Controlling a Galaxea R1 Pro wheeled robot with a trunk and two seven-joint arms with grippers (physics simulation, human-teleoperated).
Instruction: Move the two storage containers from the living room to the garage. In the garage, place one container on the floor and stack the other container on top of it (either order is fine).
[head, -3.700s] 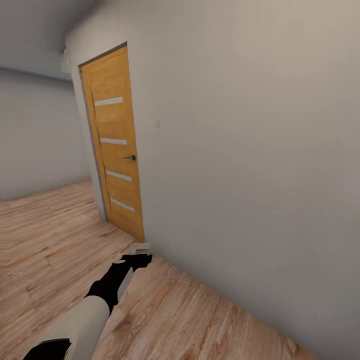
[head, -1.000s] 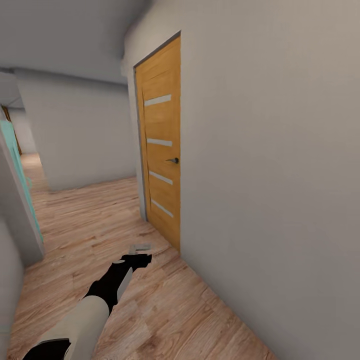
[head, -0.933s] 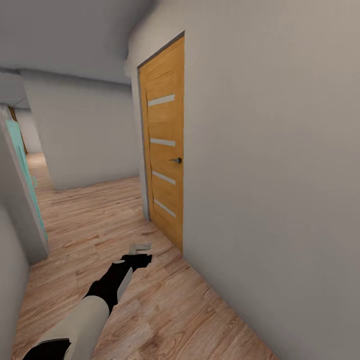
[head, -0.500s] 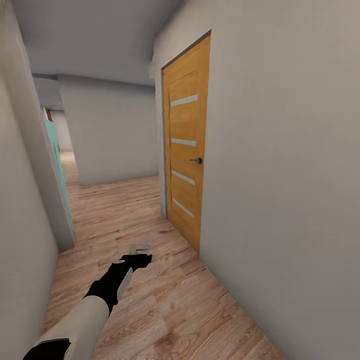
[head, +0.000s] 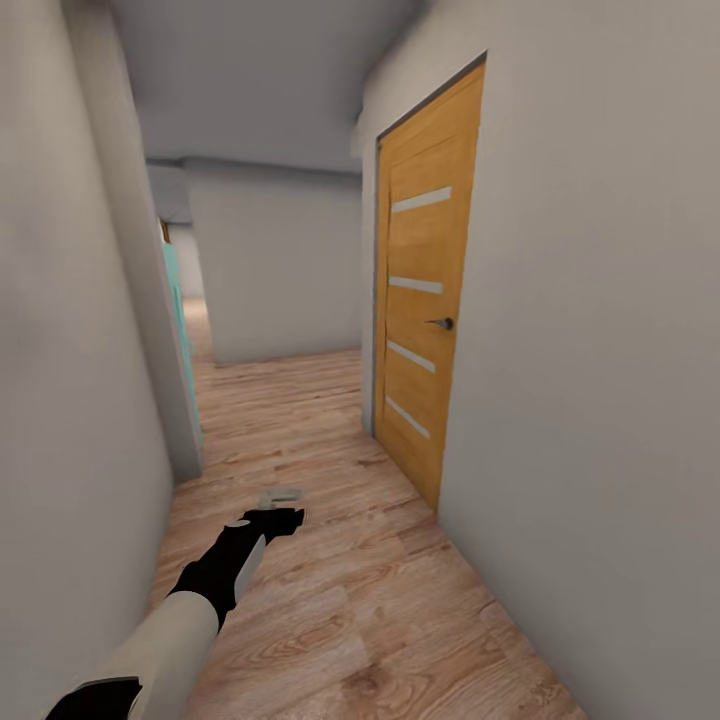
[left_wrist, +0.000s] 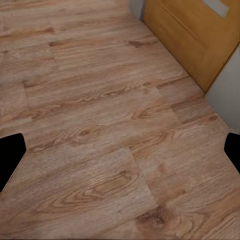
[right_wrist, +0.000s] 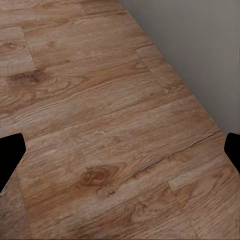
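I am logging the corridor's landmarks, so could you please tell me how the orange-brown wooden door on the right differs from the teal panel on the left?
The orange-brown wooden door has visible wood grain, while the teal panel is plain turquoise. The door shows four pale horizontal strips and a dark handle; the panel shows neither. The door's whole face is in view, whereas the panel is a narrow sliver behind a grey wall corner. Both stand upright on the light wood plank floor.
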